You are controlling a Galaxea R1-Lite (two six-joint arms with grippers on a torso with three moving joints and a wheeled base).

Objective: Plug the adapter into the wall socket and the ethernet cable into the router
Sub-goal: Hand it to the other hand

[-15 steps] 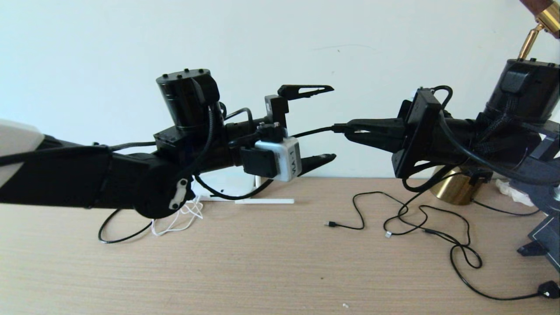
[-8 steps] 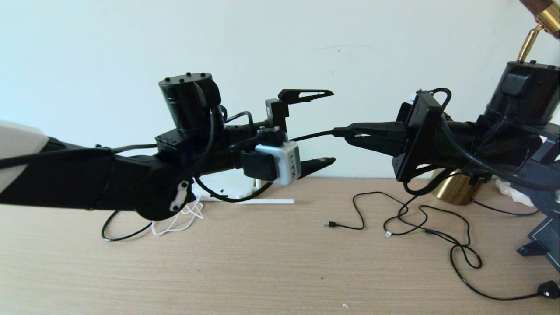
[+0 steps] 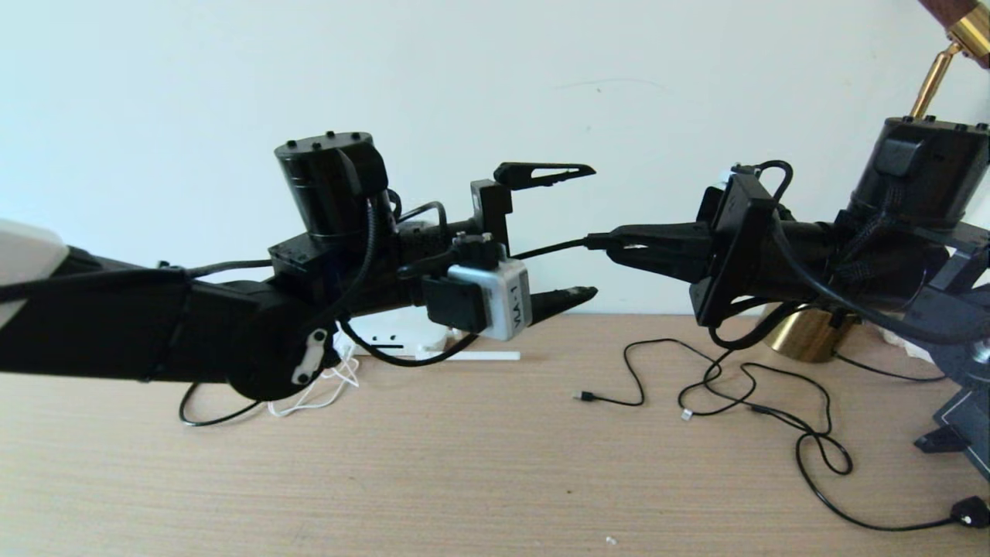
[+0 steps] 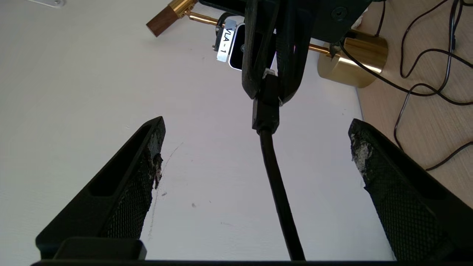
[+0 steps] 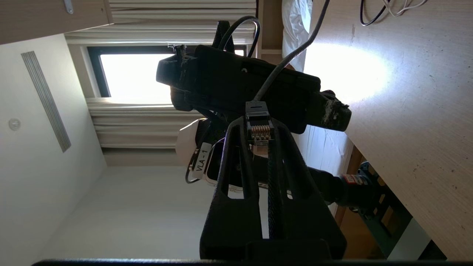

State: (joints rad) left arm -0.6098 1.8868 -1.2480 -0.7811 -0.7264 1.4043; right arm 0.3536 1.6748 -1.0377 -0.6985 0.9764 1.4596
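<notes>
Head view: right end effector (image 3: 611,241) is raised above the worktop (image 3: 464,480), pointing toward the robot's left, its fingers clamped on the black plug end of the ethernet cable (image 3: 553,247). Right wrist view confirms the grip, with the plug's gold contacts showing between the two fingers (image 5: 236,147).

Left end effector (image 3: 592,230) faces it at the same height, its fingers spread wide, one above and one below the cable line. The cable runs from the plug back between these open fingers without touching either, as the left wrist view shows; the plug (image 4: 266,107) lies just beyond the left fingertips (image 4: 155,147).

On the worktop below and behind the left arm lies the router (image 3: 402,340), mostly hidden; one white antenna (image 3: 479,356) lies flat beside it. A thin white cord (image 3: 325,387) is bunched under the left wrist. The adapter and the wall socket cannot be made out.

Thin black cords (image 3: 742,394) loop across the worktop on the right, near a brass lamp base (image 3: 804,333) standing at the wall.
</notes>
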